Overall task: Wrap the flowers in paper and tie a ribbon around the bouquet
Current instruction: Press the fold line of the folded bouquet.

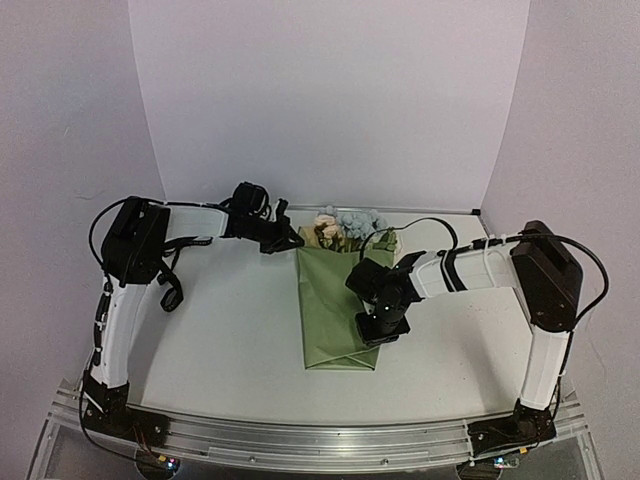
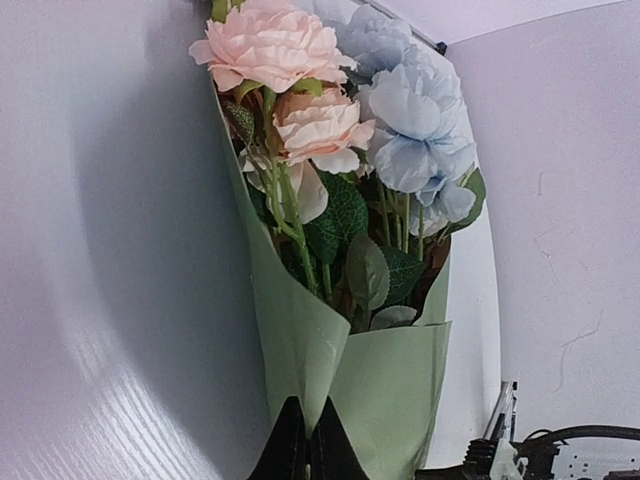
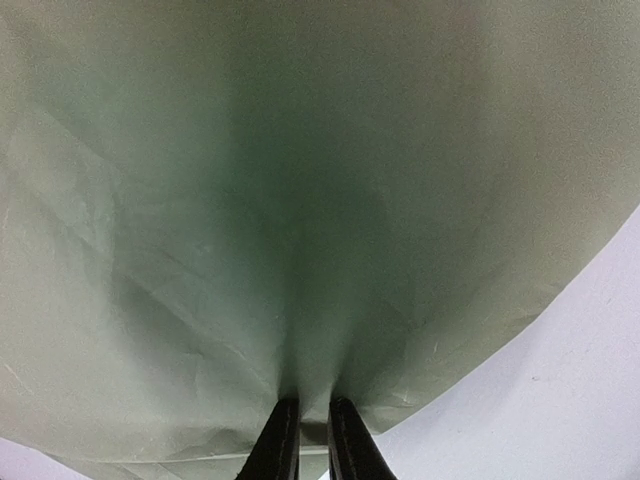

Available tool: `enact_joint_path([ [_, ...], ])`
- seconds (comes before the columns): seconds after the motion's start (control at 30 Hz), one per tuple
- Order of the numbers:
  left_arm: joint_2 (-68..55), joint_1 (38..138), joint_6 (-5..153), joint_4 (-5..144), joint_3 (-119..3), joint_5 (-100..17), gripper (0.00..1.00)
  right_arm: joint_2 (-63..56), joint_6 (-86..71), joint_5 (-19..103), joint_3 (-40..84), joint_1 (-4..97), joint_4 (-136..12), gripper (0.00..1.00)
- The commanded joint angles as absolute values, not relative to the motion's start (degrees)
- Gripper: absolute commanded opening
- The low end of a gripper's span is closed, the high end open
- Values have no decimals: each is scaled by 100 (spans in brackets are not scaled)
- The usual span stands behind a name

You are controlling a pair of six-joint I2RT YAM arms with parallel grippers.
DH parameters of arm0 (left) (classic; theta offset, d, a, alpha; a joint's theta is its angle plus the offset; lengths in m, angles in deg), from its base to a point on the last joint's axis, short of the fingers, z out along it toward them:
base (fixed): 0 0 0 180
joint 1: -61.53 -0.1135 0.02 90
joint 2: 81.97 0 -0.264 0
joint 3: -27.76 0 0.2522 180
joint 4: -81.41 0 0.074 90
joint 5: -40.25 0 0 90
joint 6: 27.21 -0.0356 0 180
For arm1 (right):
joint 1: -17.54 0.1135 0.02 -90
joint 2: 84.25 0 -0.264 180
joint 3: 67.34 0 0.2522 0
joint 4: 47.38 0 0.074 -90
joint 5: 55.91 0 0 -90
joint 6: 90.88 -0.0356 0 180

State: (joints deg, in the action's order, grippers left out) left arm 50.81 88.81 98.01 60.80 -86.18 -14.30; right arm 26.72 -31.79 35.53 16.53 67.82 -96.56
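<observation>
On the counter (image 1: 220,330) lies the paper (image 1: 330,300) cone, the flowers (image 1: 350,225) out at 12 o'clock. The right arm (image 1: 470,268) bends in from 3 o'clock, the right end effector (image 1: 381,326) pinching a paper fold low on the cone. The left end effector (image 1: 285,238) nips the cone's 11 o'clock corner.

We identify the paper (image 3: 300,200) ahead of the right jaws as a thin, matt olive sheet, finely creased, with wrinkles radiating from the point where the jaws meet it. The fingers (image 3: 283,440) are black plastic with a dull sheen. Beyond the left jaws, the flowers (image 2: 280,45) show soft, matt, cloth-like petals; we find the leaves (image 2: 345,215) veined and slightly waxy. Left of those jaws, the table (image 2: 100,380) is smooth and white, with faint grain lines and a soft gloss.
</observation>
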Motion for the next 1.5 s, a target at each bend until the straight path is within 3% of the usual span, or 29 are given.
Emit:
enact_joint_path([
  [0.0,5403,8613,9262,5760,-9046,-1352,0,3050,-3073,3409,1524,6825,-9894,11],
  [0.1,5425,8556,9197,5606,-9034,-1495,6,3056,-3087,3409,1538,6825,-9908,11],
  [0.3,4623,8466,9195,5551,-8676,-1973,45,2903,-3375,3478,1685,6825,-9918,11],
  [0.37,4153,8479,9317,5660,-8341,-2144,49,2823,-3499,3516,1751,6813,-9920,11],
  [0.47,3516,8590,9680,6059,-7638,-1919,46,2694,-3661,3492,1833,6814,-9902,12],
  [0.6,3273,9123,10088,6496,-7175,-1490,33,2653,-3778,3469,1962,6805,-9864,13],
  [0.93,4064,9552,10663,7126,-6810,-1480,17,2795,-3817,3452,2037,6796,-9828,14],
  [1.27,4601,9125,10525,7048,-6922,-1550,16,2842,-3775,3493,1937,6705,-9719,14],
  [1.47,4227,9179,10208,6751,-7073,-1414,22,2750,-3756,3515,1917,6698,-9691,14],
])
